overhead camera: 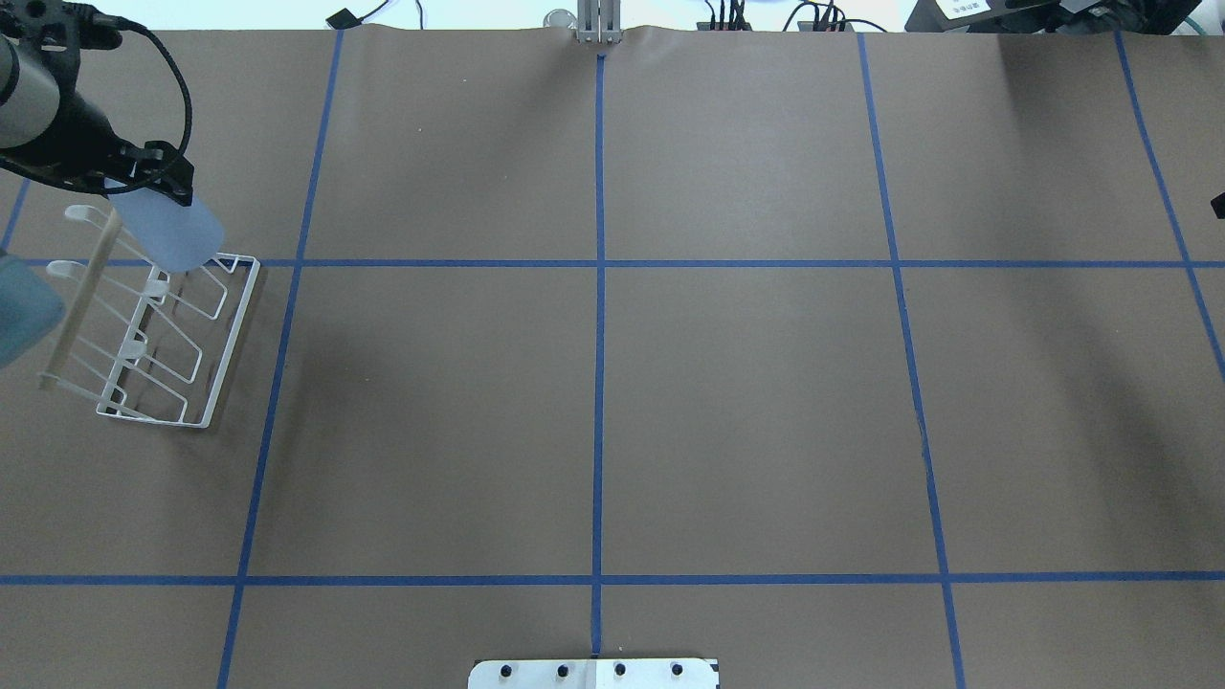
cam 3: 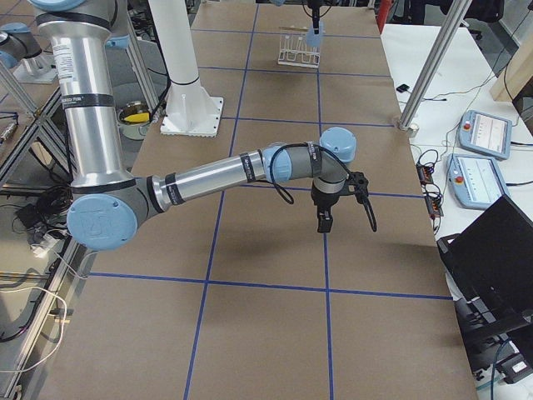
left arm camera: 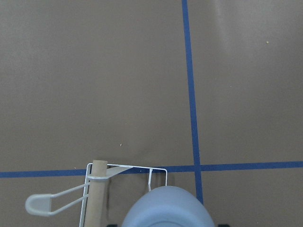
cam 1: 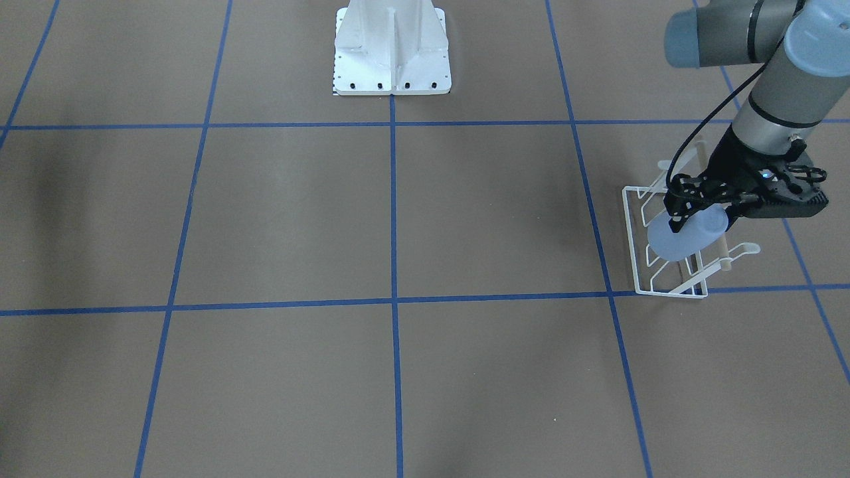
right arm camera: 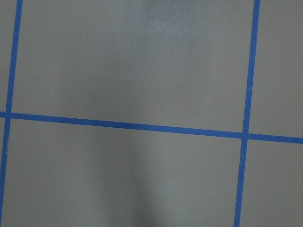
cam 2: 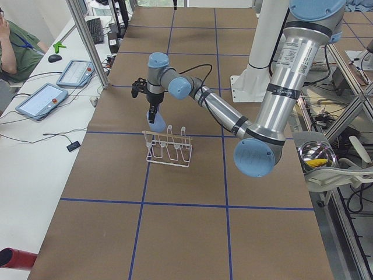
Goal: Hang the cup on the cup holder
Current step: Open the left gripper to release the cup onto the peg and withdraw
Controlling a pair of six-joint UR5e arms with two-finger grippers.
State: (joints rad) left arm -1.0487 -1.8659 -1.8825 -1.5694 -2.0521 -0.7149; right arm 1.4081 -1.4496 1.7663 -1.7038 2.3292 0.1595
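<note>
Pale cup point(overhead camera: 174, 234), one; cup holder point(overhead camera: 84, 292), one

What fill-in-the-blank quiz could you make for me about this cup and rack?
1. The left tool holds the cup, which is pale ____.
2. The cup hangs over the rack, which is made of ____ wire.
3. The rack's rod is made of ____.

Missing words: blue; white; wood.
</note>
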